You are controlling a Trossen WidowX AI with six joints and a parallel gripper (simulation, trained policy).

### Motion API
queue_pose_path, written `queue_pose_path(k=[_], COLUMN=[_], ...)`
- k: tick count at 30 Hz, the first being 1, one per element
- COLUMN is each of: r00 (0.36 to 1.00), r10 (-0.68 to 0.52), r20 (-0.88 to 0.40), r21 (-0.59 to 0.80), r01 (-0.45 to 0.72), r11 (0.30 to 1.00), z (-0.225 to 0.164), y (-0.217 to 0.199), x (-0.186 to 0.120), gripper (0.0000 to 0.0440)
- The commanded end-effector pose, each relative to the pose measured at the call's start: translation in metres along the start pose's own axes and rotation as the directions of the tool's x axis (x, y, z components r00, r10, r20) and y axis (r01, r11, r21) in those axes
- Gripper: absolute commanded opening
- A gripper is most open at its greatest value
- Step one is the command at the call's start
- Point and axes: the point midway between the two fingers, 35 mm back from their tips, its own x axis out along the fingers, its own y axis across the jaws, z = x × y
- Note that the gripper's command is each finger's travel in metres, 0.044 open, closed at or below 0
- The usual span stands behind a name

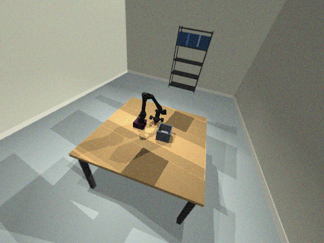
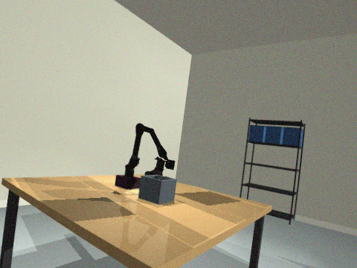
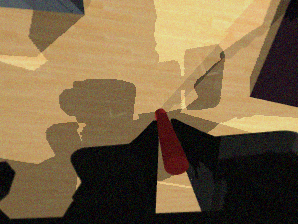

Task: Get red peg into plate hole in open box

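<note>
Wrist view: red peg (image 1: 155,123) (image 3: 172,150) stood between the fingers of the gripper (image 1: 156,120) (image 2: 154,173) (image 3: 163,123), which was clenched on it. Peg's far end showed just past the fingertips; its contact with the tabletop (image 1: 189,162) (image 2: 186,223) (image 3: 110,50) could not be told. Peg was outside the open grey-blue box (image 1: 163,136) (image 2: 149,190) (image 3: 45,5), near it. Arm's dark base (image 1: 136,125) (image 2: 120,182) (image 3: 280,75) sat on the table near the box. Farthest off, blue bins (image 1: 193,40) (image 2: 273,135) occupied the upper part of a black shelf rack (image 1: 188,61) (image 2: 277,189).
</note>
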Motion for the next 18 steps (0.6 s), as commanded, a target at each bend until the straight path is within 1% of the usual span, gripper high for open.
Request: queue_pose_path(k=[1,11,18], r00=[1.0,0.994,0.983], r10=[0.011,0.093,0.16], r20=[-0.011,-0.055,-0.088], r21=[-0.019,0.012,0.026], r01=[-0.011,-0.092,-0.158], r11=[1.0,0.996,0.987], z=[-0.004,-0.013,-0.018], y=[0.005,0.023,0.037], x=[0.003,-0.02,-0.042], gripper=[0.0002,0.0,0.0])
